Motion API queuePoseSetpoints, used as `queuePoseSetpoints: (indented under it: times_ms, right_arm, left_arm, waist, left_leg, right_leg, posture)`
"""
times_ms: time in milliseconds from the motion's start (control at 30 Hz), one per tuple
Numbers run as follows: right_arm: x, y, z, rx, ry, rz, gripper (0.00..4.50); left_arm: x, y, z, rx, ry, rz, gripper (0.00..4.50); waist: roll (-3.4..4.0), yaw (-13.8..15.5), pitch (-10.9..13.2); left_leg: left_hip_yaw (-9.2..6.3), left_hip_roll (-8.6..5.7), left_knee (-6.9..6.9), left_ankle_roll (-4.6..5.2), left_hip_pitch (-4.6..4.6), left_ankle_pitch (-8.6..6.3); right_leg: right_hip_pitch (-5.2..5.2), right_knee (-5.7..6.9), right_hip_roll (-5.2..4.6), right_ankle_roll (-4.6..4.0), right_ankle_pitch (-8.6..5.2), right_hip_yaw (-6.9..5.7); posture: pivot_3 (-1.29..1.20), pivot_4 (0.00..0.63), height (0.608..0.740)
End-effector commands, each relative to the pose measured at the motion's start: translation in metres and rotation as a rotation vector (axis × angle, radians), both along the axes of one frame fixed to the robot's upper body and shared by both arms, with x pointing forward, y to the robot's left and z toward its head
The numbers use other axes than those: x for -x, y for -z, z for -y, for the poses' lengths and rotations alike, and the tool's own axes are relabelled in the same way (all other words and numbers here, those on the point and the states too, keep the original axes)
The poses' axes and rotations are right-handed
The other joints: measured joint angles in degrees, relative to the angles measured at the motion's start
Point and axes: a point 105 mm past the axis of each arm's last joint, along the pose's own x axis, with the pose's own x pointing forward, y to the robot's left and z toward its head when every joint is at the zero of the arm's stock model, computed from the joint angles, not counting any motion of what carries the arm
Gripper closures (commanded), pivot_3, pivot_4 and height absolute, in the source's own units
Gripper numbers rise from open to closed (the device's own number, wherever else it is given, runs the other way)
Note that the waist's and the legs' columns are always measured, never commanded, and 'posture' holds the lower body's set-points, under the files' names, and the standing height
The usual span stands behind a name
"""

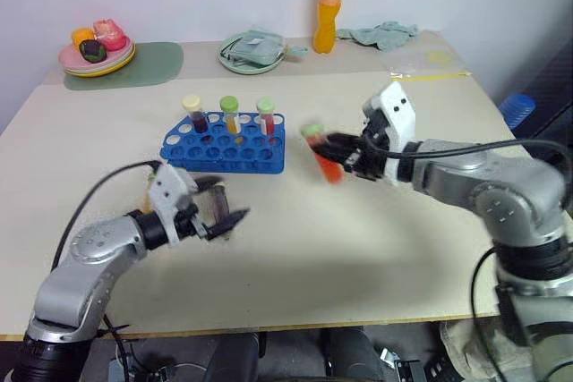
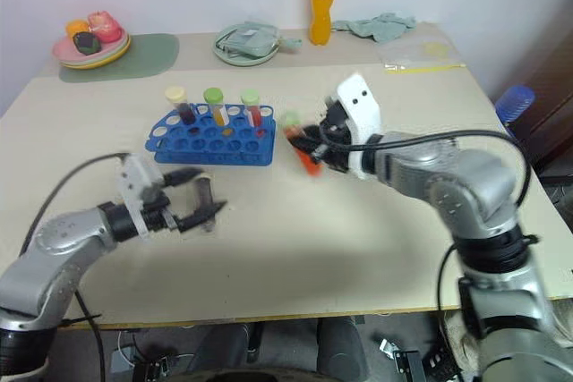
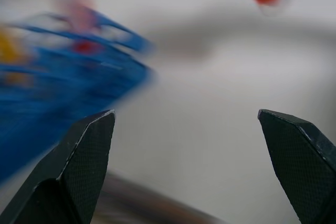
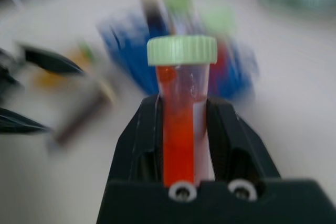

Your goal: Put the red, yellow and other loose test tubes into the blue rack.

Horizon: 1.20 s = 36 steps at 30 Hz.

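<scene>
Above table [image 1: 358, 248], red tube [image 1: 322, 157] tilted

At the desk's [image 1: 358, 248] far edge we note an orange drink bottle [image 1: 329, 4], a crumpled green cloth [image 1: 383, 34] and two loaded plates [image 1: 97, 58].

You've got a clear plastic test tube [image 4: 181, 124] with a ribbed, matt pale-green cap; the right claw [image 4: 182, 145] gripping it is matt black plastic. The left claw [image 3: 194, 166] fingertips [image 3: 86, 156] carry a fine woven-looking texture. The blue rack [image 1: 226, 142] looks like glossy plastic, the desk [image 1: 358, 248] smooth and matt
</scene>
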Motion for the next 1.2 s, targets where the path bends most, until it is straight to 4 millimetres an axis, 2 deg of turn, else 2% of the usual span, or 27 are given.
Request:
queuePoseSetpoints:
  times_ms: [33, 133, 200, 300, 467, 800, 1200]
  right_arm:
    - [-0.012, -0.013, -0.021, -0.199, 0.06, 0.171, 3.73]
    - [-0.023, -0.004, -0.049, -0.26, 0.076, 0.235, 3.73]
    - [-0.038, 0.005, -0.064, -0.282, 0.121, 0.238, 3.73]
    - [-0.049, 0.016, -0.076, -0.282, 0.144, 0.252, 3.73]
    - [-0.051, 0.026, -0.089, -0.281, 0.115, 0.267, 3.73]
    - [-0.05, 0.046, -0.099, -0.264, 0.101, 0.236, 3.73]
    - [-0.061, 0.055, -0.094, -0.25, 0.146, 0.221, 3.73]
  left_arm:
    - [-0.013, -0.01, -0.032, 0.039, -0.175, 0.055, 0.0]
    - [-0.016, -0.006, -0.048, 0.009, -0.235, 0.056, 0.0]
    - [-0.016, -0.007, -0.059, 0.001, -0.262, 0.056, 0.0]
    - [-0.014, -0.006, -0.069, -0.017, -0.283, 0.049, 0.0]
    - [-0.002, 0.007, -0.074, -0.056, -0.267, -0.002, 0.0]
    - [0.019, 0.017, -0.053, -0.025, -0.136, -0.092, 0.0]
    - [0.022, 0.017, -0.046, -0.018, -0.102, -0.112, 0.0]
  waist:
    - [0.0, -0.1, 0.0]
    - [0.02, -0.3, 0.0]
    - [0.01, -0.7, 0.0]
    - [0.02, -1.1, 0.0]
    - [0.04, -1.6, 0.0]
    - [0.06, -1.6, 0.0]
    - [0.07, -1.6, 0.0]
  left_leg:
    - [-0.01, -0.02, -0.01, -0.03, 0.03, 0.02]
    - [-0.02, -0.02, -0.08, -0.16, 0.03, 0.09]
    - [-0.01, -0.03, -0.09, -0.37, 0.04, 0.22]
    - [-0.08, -0.03, -0.12, -0.52, 0.04, 0.3]
    - [-0.13, -0.04, -0.2, -0.53, 0.04, 0.3]
    - [-0.11, -0.03, -0.23, -0.43, 0.05, 0.25]
    - [-0.11, -0.03, -0.22, -0.45, 0.06, 0.26]
  right_leg:
    - [0.0, 0.03, -0.01, 0.01, 0.01, 0.02]
    - [-0.12, 0.13, 0.0, 0.0, 0.01, 0.06]
    - [-0.14, 0.17, 0.0, -0.01, 0.02, 0.08]
    - [-0.17, 0.24, 0.02, -0.03, 0.02, 0.07]
    - [-0.22, 0.27, 0.02, -0.04, 0.02, 0.08]
    - [-0.44, 0.58, 0.02, -0.08, 0.0, 0.16]
    - [-0.46, 0.6, 0.02, -0.09, -0.01, 0.16]
  posture:
    - [0.0, 0.15, 0.74]
    - [0.0, 0.15, 0.74]
    - [0.0, 0.15, 0.74]
    - [0.0, 0.15, 0.74]
    - [0.0, 0.15, 0.74]
    - [0.0, 0.15, 0.74]
    - [0.0, 0.15, 0.74]
